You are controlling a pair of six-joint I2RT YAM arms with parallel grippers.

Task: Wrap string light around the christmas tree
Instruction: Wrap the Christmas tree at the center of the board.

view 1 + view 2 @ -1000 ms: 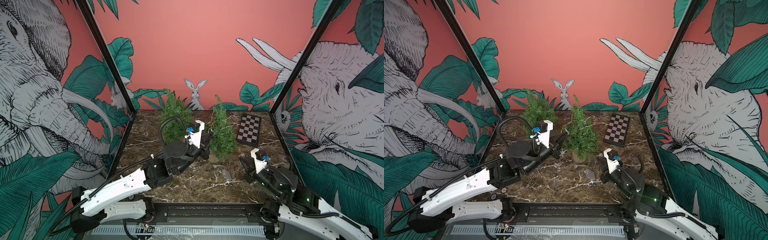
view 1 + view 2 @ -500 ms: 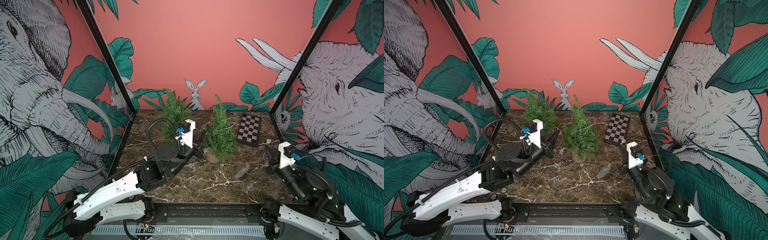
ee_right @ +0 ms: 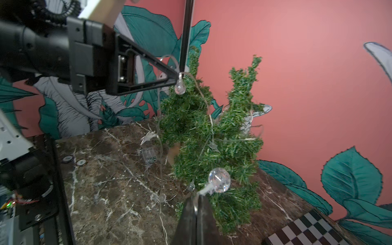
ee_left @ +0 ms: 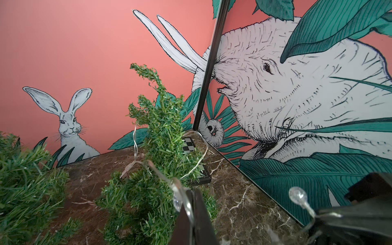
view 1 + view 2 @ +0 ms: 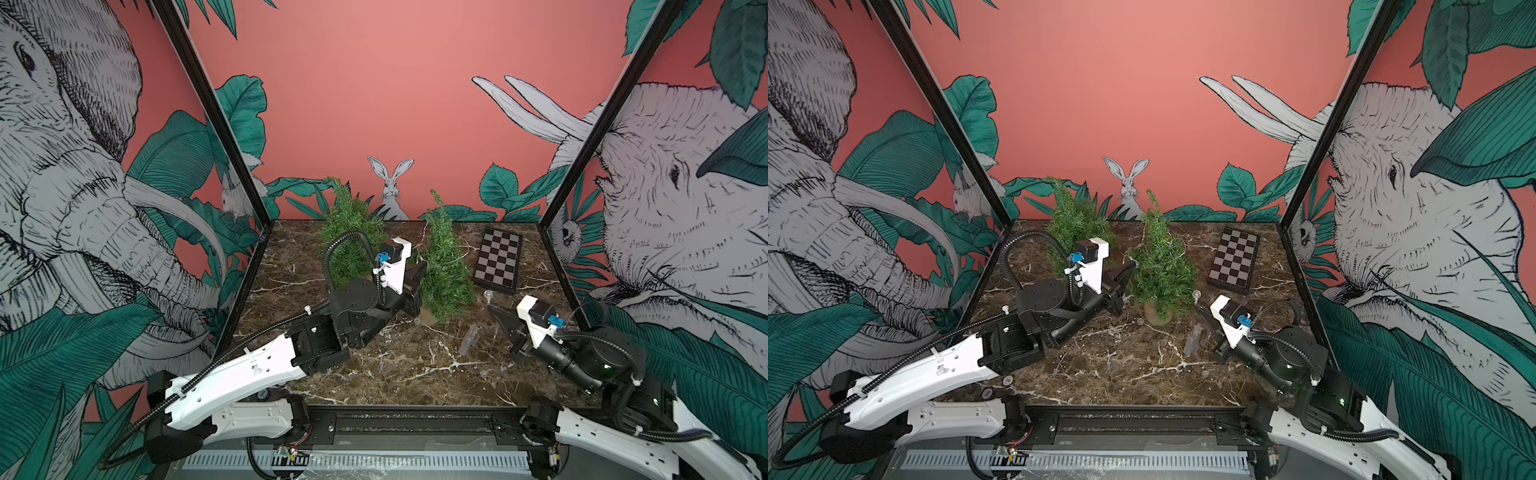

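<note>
- The christmas tree (image 5: 446, 266) stood upright in a small tan pot (image 5: 1158, 312) on the marble tabletop (image 5: 395, 365), between the two grippers; only the tree filled that pot.
- The left gripper (image 5: 1128, 268) was clamped narrow on the string light (image 3: 201, 101), its tip pressed against the tree's foliage at about mid height; a clear bulb (image 3: 179, 87) hung just under that tip.
- The right gripper (image 5: 492, 309) was also pinched tight on the string light, well above the marble and just beside the tree on its far side from the left gripper; a round faceted bulb (image 3: 219, 180) sat right at its fingertips.
- From the left gripper the thin wire ran across the tree's branches and looped out behind them; more slack wire and small bulbs lay on the marble below and between the grippers.
- A clear battery box (image 3: 149, 156) of the light rested on the marble, in front of the tree and near the pot.
- A second, bushier tree (image 5: 351, 232) stood just behind the left gripper's wrist, leaving little room on that side.
- A checkerboard (image 5: 498, 259) lay flat beyond the right gripper, near the right wall's black frame post (image 5: 582, 166).
- Open marble stretched from both grippers back to the near edge rail (image 5: 415, 419).
</note>
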